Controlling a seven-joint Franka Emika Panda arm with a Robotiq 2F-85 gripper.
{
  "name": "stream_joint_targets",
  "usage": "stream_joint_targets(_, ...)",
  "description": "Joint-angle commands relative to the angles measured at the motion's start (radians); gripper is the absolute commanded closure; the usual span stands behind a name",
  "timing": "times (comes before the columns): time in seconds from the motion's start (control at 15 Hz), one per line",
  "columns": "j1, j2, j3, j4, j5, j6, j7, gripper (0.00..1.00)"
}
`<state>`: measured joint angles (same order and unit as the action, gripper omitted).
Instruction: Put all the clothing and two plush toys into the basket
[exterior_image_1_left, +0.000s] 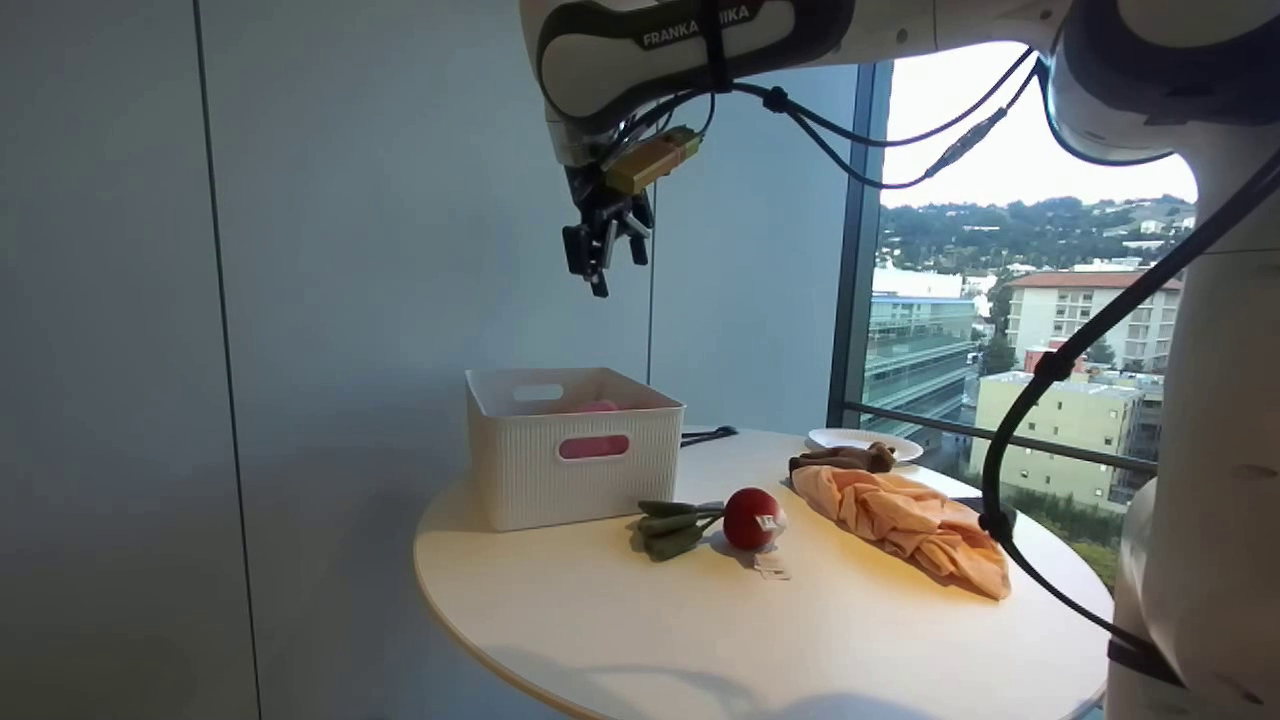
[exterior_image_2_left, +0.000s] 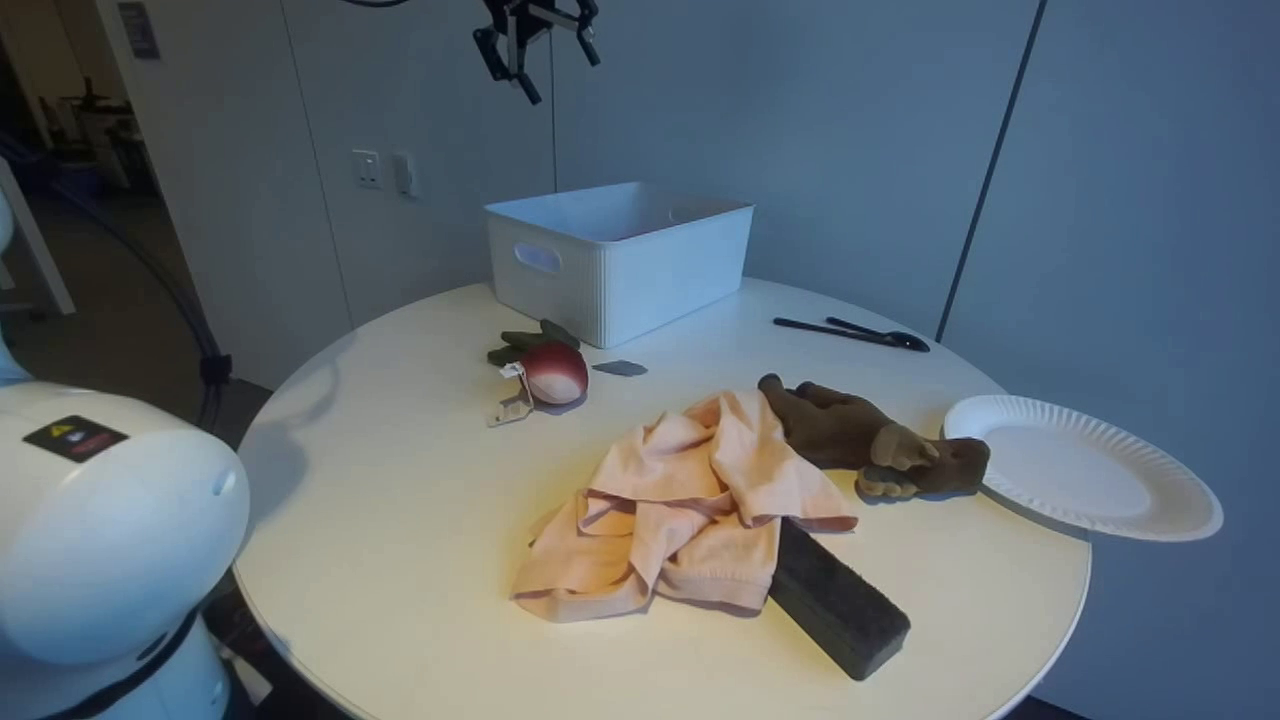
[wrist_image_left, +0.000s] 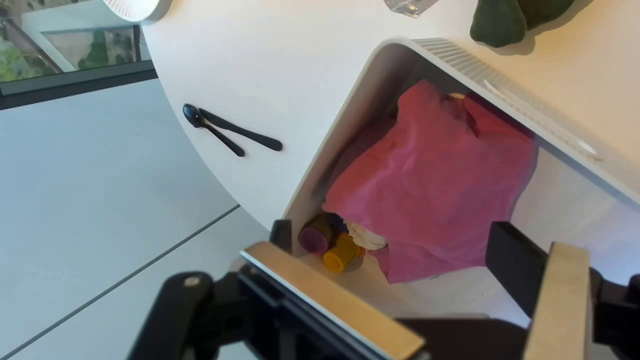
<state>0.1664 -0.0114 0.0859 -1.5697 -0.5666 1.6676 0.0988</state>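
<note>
Claw (exterior_image_2_left: 562, 75) spread, empty; orange cloth (exterior_image_2_left: 690, 480), toward counter (exterior_image_2_left: 400, 480) edge opposite basket (exterior_image_2_left: 670, 285), looks light, limp; should pinch at a raised fold.

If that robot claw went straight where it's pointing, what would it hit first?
Probably the pink cloth in the white basket: the gripper points down towards it, though depth is unclear.

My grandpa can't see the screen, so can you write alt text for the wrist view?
An open robot gripper hangs over a white basket holding pink cloth and small colourful things. On the table beside it lie a black spoon and another black utensil; part of a green plush shows at top right.
</note>
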Motion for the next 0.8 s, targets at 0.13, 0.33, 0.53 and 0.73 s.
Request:
stream_joint_targets(0.13,-0.016,0.002,0.016,0.002,0.0,-0.004,0.002,0.0)
stream_joint_targets(0.33,-0.04,-0.037,-0.003,-0.13,-0.024,0.05,0.072,0.0)
stream_joint_targets(0.53,-0.091,-0.043,-0.039,-0.285,-0.015,0.058,0.136,0.0)
stream_joint_targets(0.73,-0.146,-0.046,-0.083,-0.439,0.007,0.098,0.189,0.0)
